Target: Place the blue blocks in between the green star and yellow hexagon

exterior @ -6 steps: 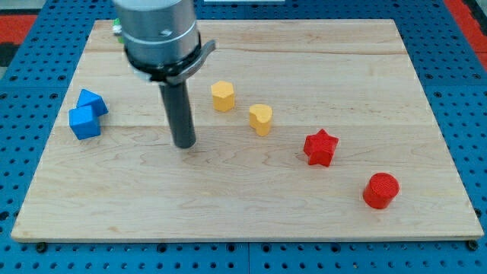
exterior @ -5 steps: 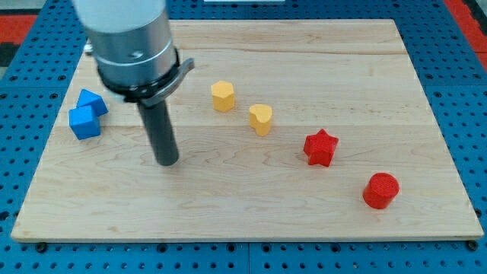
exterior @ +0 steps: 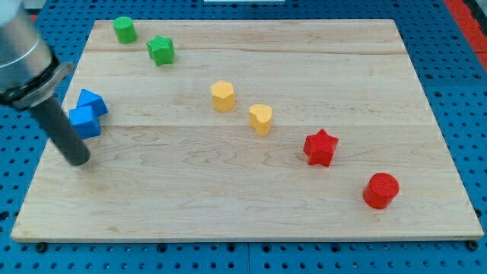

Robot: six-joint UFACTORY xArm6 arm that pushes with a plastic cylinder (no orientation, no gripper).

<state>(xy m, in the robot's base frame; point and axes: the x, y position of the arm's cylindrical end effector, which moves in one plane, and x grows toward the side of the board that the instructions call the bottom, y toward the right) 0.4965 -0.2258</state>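
Observation:
Two blue blocks sit touching at the board's left edge: a blue cube and a second blue block just above it. The green star lies near the view's top left. The yellow hexagon is near the middle. My tip rests on the board just below and slightly left of the blue cube, with the rod passing close by the cube's left side.
A green cylinder stands at the top left, near the green star. A yellow heart, a red star and a red cylinder run diagonally towards the bottom right. The wooden board lies on a blue pegboard.
My tip has slid left across the board, from the middle left to just below the blue blocks. The arm no longer hides the green blocks. No block has moved.

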